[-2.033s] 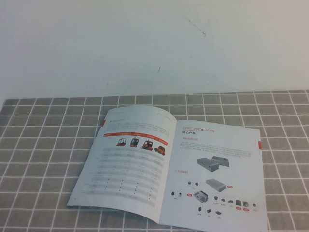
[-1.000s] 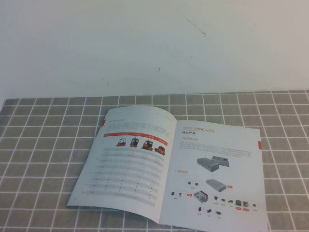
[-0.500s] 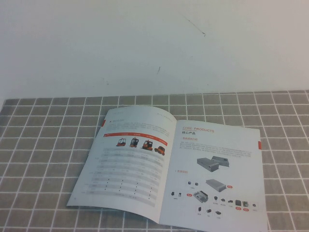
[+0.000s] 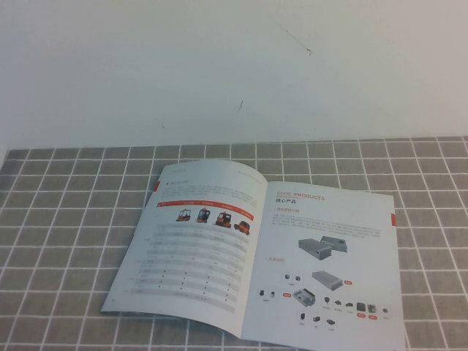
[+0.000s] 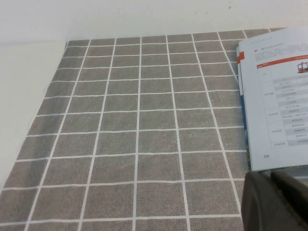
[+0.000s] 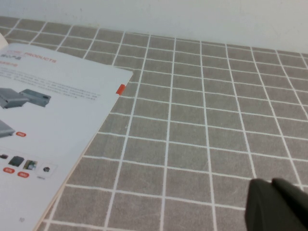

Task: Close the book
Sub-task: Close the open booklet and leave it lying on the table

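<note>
High view showed the book [image 4: 256, 252] lying open and flat on the grey checked cloth [image 4: 66, 219]. Its spine [image 4: 254, 256] ran from the far side toward the robot on a slight slant, with the left page [image 4: 190, 248] and the right page [image 4: 329, 270] spread to either side. Neither arm appeared there. The left wrist view supplied one of them: the left gripper [image 5: 275, 201] was a dark shape just beside the near outer corner of the book's left page and did not appear to touch the paper. The right wrist view gave the other: the right gripper [image 6: 276, 204] stood off the book's right page, with a stretch of bare cloth between it and the page's outer edge. Neither wrist view showed enough of its tool to tell whether it was open or closed. Closing would mean swinging one page across the spine onto the other, so the lift had to start at an outer edge lying parallel to that spine. By that measure the left gripper looked the nearer and better placed.
</note>
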